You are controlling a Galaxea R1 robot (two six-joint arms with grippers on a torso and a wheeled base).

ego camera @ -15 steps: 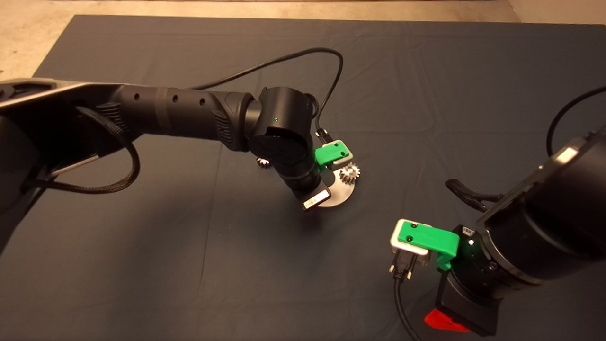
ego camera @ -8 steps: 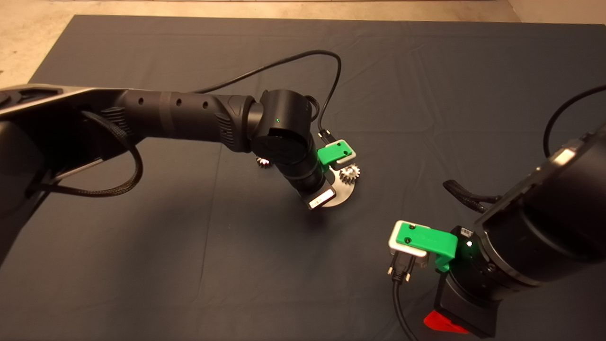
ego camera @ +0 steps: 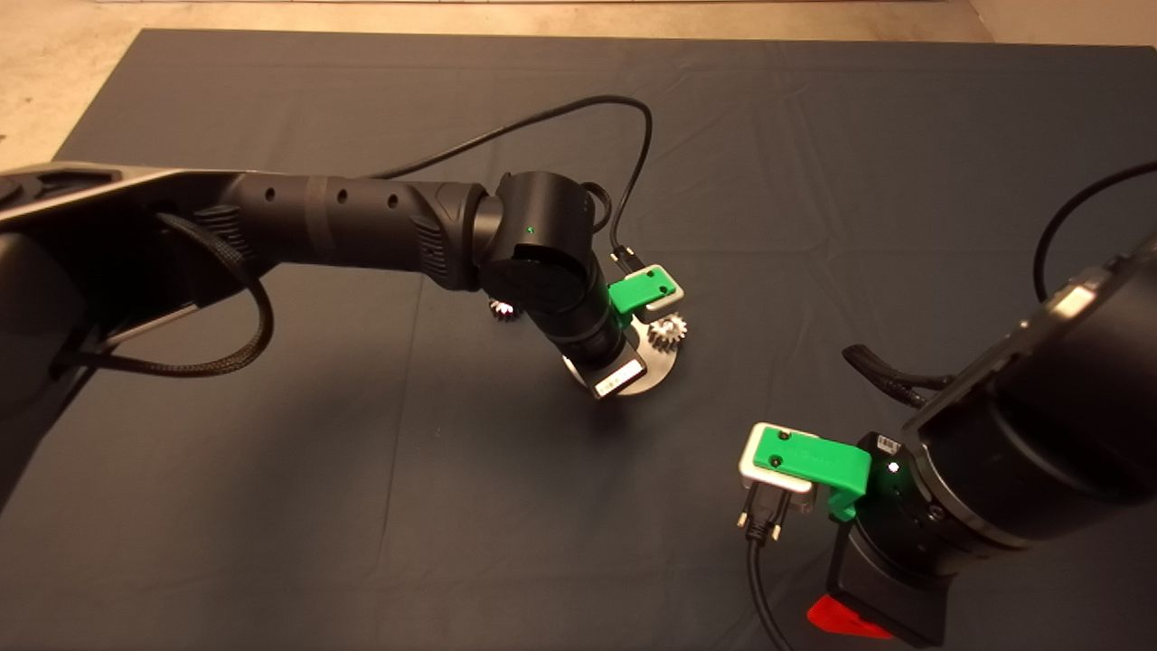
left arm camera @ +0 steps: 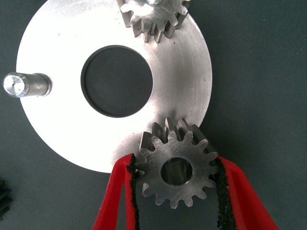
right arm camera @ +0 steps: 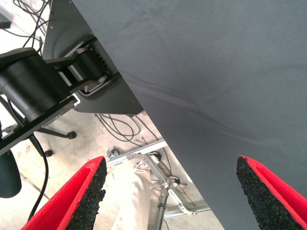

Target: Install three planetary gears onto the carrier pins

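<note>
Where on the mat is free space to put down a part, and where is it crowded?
The mat is bare in front of the left arm, behind the disc toward the far edge, and between disc and right gripper. It is crowded around the disc: left gripper, held gear, loose gear.

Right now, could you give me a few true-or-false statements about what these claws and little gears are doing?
1. The left claw grips a gear between its red fingers. True.
2. All three pegs on the round plate carry gears. False: one peg stands bare.
3. A gear already sits on the plate. True.
4. The right claw holds a gear. False: it is open and empty, off at the mat's edge.
5. Another gear lies on the mat beside the left arm. True.
</note>
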